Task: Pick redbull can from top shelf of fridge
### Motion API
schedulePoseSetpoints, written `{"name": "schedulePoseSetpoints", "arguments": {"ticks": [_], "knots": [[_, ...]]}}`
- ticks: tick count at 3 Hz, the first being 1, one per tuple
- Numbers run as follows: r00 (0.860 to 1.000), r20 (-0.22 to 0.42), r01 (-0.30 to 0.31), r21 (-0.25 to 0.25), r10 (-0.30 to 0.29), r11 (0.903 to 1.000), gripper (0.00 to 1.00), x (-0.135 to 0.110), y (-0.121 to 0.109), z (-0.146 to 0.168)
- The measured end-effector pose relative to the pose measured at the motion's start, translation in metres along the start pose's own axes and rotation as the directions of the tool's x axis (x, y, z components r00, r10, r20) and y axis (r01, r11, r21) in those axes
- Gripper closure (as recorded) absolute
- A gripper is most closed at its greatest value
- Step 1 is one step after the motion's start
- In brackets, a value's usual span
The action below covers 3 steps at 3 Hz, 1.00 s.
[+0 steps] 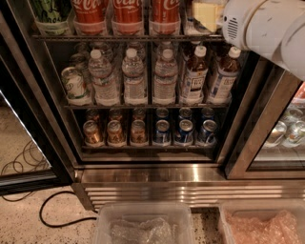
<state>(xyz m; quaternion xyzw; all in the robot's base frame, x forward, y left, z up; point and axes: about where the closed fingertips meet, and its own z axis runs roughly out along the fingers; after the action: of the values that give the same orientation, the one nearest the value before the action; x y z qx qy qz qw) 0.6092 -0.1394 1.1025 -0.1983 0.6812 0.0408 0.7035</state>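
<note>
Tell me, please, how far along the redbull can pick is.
Done: the fridge stands open. In hand: the gripper is at the right end of the top shelf, beside the Coca-Cola cans; its grasp is unclear. Left: no redbull can is plainly visible, so lifting it out remains.
</note>
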Motion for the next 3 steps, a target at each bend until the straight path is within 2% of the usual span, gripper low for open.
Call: {"name": "schedulePoseSetpoints", "arguments": {"ticks": [2, 3], "knots": [[0.998, -0.053, -0.044, -0.067, 0.040, 0.9968, 1.00, 0.016, 0.018, -0.019], [0.994, -0.086, -0.080, -0.103, 0.071, 0.9915, 1.00, 0.030, 0.029, -0.030]]}}
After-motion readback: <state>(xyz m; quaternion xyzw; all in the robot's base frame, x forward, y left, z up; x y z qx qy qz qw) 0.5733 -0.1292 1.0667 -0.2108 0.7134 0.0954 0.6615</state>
